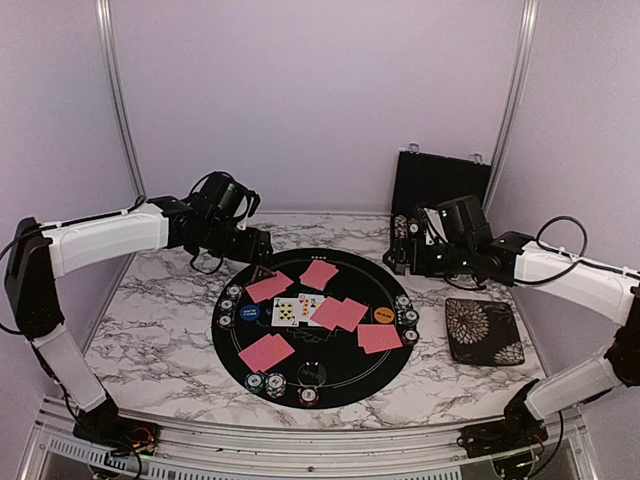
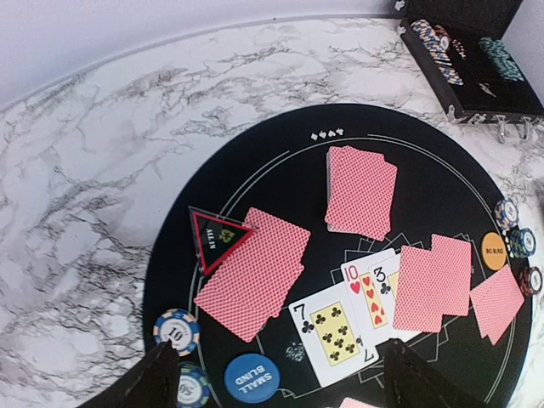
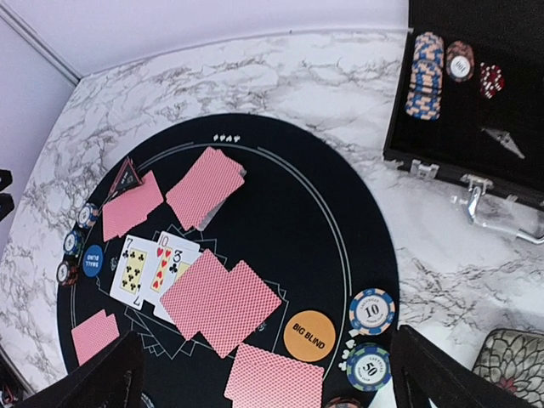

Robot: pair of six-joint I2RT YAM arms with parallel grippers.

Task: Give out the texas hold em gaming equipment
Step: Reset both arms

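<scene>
Red-backed cards lie on the round black mat (image 1: pixel 315 395): a deck (image 1: pixel 319 273) at the back, face-down pairs at the left (image 1: pixel 268 288), right (image 1: pixel 379 338) and front (image 1: pixel 266 352). Three face-up cards (image 2: pixel 353 319) lie mid-mat beside two face-down ones (image 3: pixel 219 302). Chip stacks stand at the left rim (image 1: pixel 228 305), right rim (image 3: pixel 371 310) and front (image 1: pixel 275 384). A blue button (image 2: pixel 252 377) and an orange button (image 3: pixel 309 334) lie flat. My left gripper (image 2: pixel 280 378) hovers open and empty over the back left; my right gripper (image 3: pixel 268 374) hovers open and empty over the right rim.
The black hinged chip case (image 1: pixel 437 185) stands open at the back right with more chips (image 3: pixel 425 72) in it. A floral black pad (image 1: pixel 482 330) lies right of the mat. A black-and-red triangle marker (image 2: pixel 218 235) rests on the left card pair. Walls close in on three sides.
</scene>
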